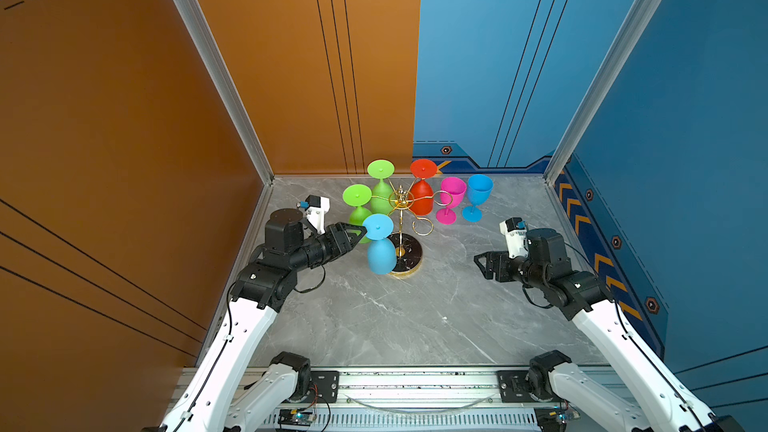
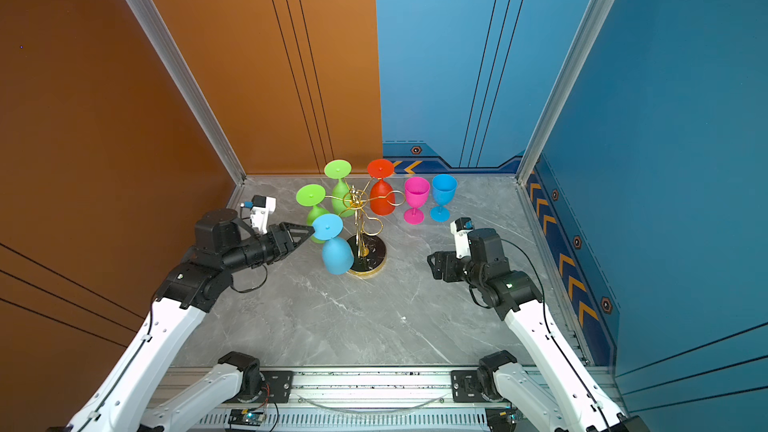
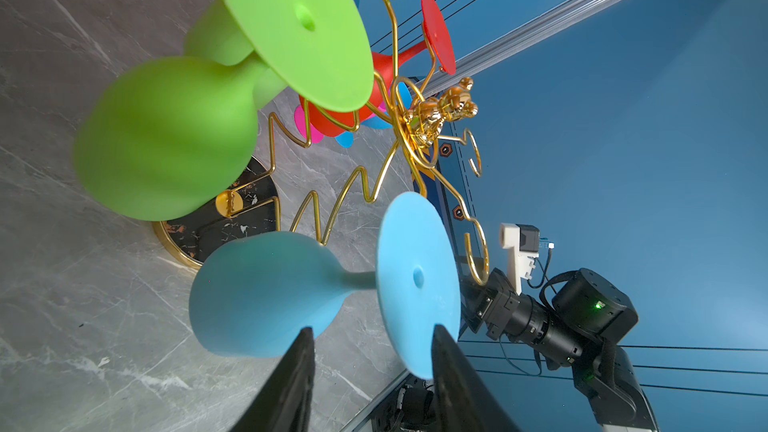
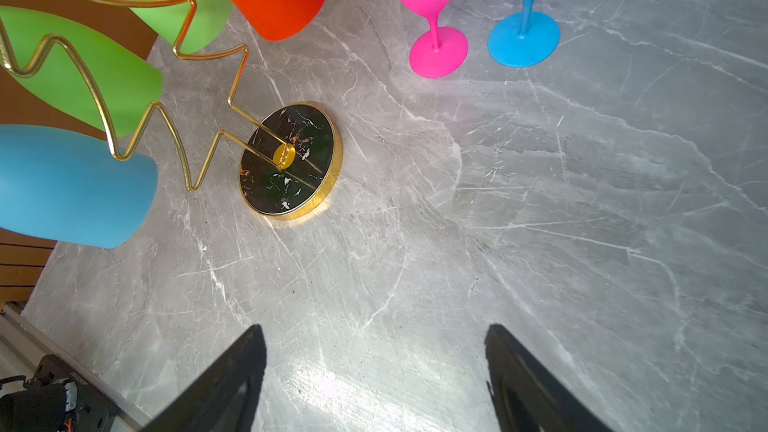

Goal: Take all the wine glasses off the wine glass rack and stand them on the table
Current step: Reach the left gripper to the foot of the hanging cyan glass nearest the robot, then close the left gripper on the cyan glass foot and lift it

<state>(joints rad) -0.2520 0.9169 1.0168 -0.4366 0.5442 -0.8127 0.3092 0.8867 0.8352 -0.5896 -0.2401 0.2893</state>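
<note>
The gold wire wine glass rack (image 1: 401, 200) stands on its round black base (image 1: 411, 252) at the back middle of the table. A light blue wine glass (image 1: 380, 255) hangs upside down from the arm nearest the front left. My left gripper (image 1: 362, 234) is level with its stem, just left of it. In the left wrist view the left gripper (image 3: 372, 328) is open, with one fingertip (image 3: 305, 336) before the bowl (image 3: 266, 292) and the other before the foot (image 3: 415, 280). The stem lies just beyond both. My right gripper (image 1: 480, 263) hovers open and empty right of the rack.
Two green glasses (image 1: 358, 201) (image 1: 381, 187) and a red one (image 1: 422, 197) also hang on the rack. A pink glass (image 1: 451, 197) and a blue glass (image 1: 478, 195) stand upright at the back right. Walls close in on three sides.
</note>
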